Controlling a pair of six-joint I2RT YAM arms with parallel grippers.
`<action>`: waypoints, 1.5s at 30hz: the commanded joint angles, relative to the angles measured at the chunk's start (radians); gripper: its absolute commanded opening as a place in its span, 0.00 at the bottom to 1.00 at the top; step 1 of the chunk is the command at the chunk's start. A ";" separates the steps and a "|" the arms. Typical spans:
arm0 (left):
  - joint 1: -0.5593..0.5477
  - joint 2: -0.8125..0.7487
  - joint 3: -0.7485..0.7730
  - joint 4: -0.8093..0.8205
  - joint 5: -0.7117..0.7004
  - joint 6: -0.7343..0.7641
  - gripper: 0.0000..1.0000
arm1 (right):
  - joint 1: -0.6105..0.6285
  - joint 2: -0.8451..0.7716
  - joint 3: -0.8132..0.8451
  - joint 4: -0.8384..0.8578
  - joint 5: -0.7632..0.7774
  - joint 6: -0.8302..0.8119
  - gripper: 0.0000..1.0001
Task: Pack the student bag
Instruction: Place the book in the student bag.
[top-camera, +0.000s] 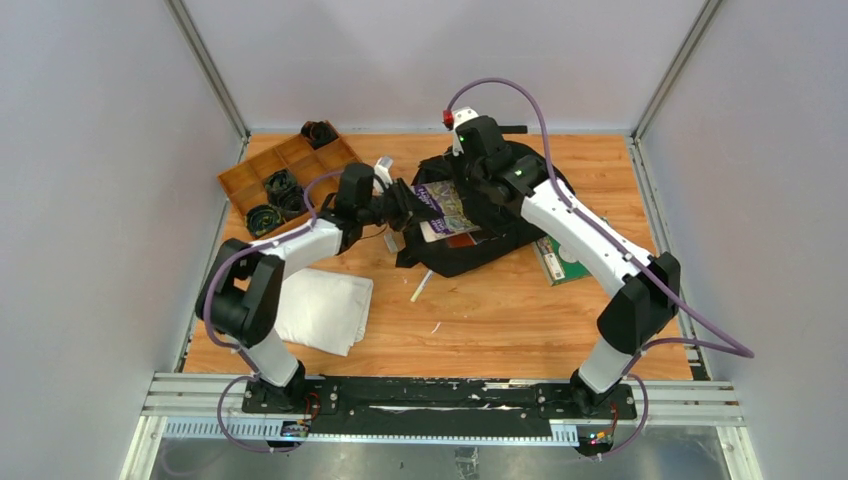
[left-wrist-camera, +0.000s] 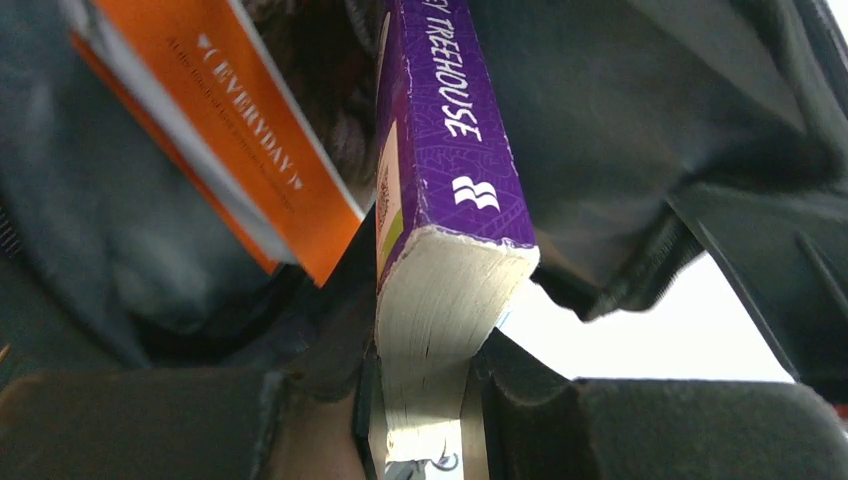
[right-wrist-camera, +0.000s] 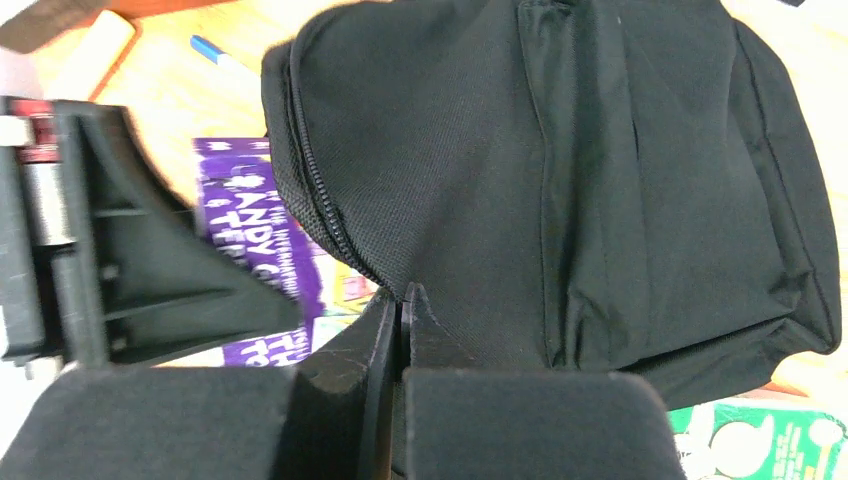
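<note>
The student bag (top-camera: 468, 256) is a black backpack lying at the table's middle, its zipped mouth facing left. A thick purple paperback (top-camera: 443, 204) (left-wrist-camera: 450, 130) sits partly inside that mouth, and my left gripper (top-camera: 404, 207) (left-wrist-camera: 428, 350) is shut on the book's page edge. An orange book (left-wrist-camera: 255, 140) lies inside the bag in front of the purple one. My right gripper (top-camera: 479, 184) (right-wrist-camera: 402, 295) is shut on the bag's fabric (right-wrist-camera: 600, 180) right at the zipper edge, holding the opening up. The purple cover (right-wrist-camera: 240, 200) shows below it.
A brown wooden compartment tray (top-camera: 300, 155) with black cables stands at the back left. A folded white cloth (top-camera: 322, 308) lies front left by the left arm. A green book (top-camera: 560, 264) (right-wrist-camera: 760, 440) sticks out right of the bag. A white pen (top-camera: 422, 287) lies in front of it.
</note>
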 joint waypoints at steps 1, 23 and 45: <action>-0.044 0.069 0.101 0.182 0.006 -0.058 0.00 | -0.012 -0.092 0.024 0.036 -0.055 -0.003 0.00; -0.139 0.451 0.318 0.394 -0.120 -0.146 0.38 | -0.041 -0.118 -0.025 0.069 -0.079 0.028 0.00; -0.140 -0.015 0.094 0.000 -0.190 0.215 1.00 | -0.157 -0.106 -0.135 0.136 -0.101 0.194 0.00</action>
